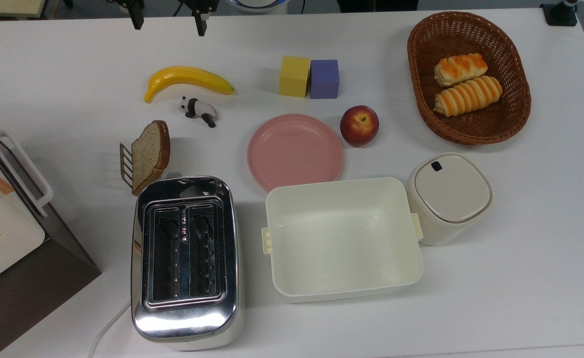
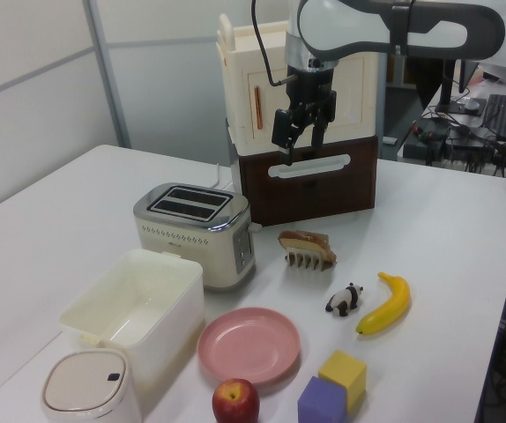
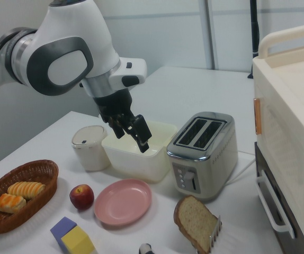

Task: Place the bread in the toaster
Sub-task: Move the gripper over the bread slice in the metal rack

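A slice of brown bread (image 1: 150, 154) (image 2: 306, 240) (image 3: 194, 222) leans in a small wire rack (image 1: 125, 161) on the white table. Right beside it stands the chrome toaster (image 1: 185, 258) (image 2: 196, 225) (image 3: 202, 153), both slots empty. My gripper (image 1: 168, 20) (image 2: 301, 141) (image 3: 132, 136) hangs high above the table, open, with nothing between its fingers. In the top view it is at the upper edge, well beyond the bread and the banana.
A banana (image 1: 187, 79), a toy panda (image 1: 197, 109), a pink plate (image 1: 294, 151), an apple (image 1: 359, 124) and two foam cubes (image 1: 309, 77) lie mid-table. A basket (image 1: 419, 99) holds striped rolls. A cream tub (image 1: 341, 238), a lidded container (image 1: 448, 196) and a toy oven (image 1: 3, 219) stand nearby.
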You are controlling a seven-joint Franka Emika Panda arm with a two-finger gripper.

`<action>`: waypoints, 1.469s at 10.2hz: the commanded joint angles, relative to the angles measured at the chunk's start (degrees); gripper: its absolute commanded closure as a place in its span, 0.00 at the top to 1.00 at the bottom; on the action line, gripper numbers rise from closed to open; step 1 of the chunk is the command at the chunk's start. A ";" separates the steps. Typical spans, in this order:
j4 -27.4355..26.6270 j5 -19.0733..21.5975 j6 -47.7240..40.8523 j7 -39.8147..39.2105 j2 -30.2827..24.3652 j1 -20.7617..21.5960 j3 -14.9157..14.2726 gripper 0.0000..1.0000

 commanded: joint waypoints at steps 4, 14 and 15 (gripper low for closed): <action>-1.04 -0.07 -0.21 -3.48 -0.91 0.04 -0.75 1.00; -2.45 -3.57 5.72 -8.93 7.84 0.13 -0.39 1.00; -2.54 -5.58 9.07 -8.41 10.40 0.31 -0.31 1.00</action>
